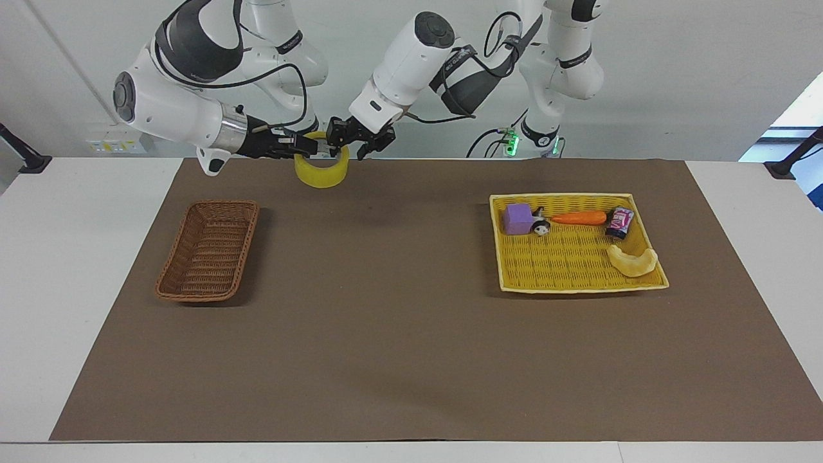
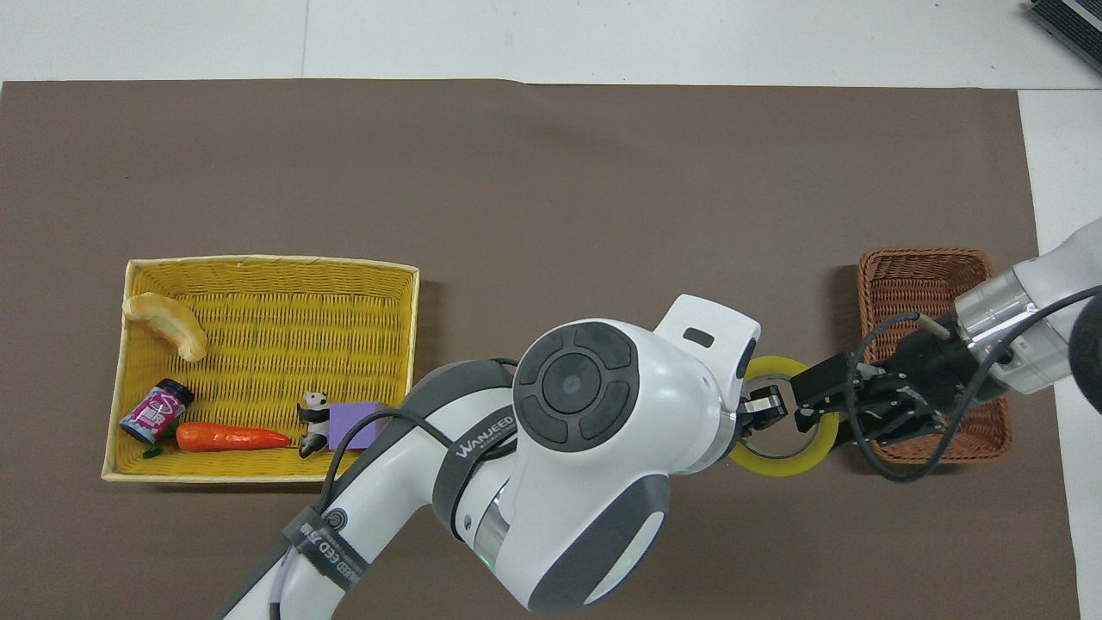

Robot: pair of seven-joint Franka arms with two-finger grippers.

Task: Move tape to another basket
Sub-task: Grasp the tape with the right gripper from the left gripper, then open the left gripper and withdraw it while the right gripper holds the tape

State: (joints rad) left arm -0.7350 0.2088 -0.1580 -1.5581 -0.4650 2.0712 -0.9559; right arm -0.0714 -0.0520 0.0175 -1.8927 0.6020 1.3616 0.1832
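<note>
Tape (image 1: 322, 170) in right gripper (image 1: 313, 149) — seemingly airborne.

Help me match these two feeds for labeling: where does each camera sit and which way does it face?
Facing view: high across the table, looking at the robots; both arms show whole.
Overhead view: above the robots' end, looking steeply down; left arm fills the bottom, right gripper enters from the edge.
Shared, half a turn apart: tape, brown basket, yellow tray.
</note>
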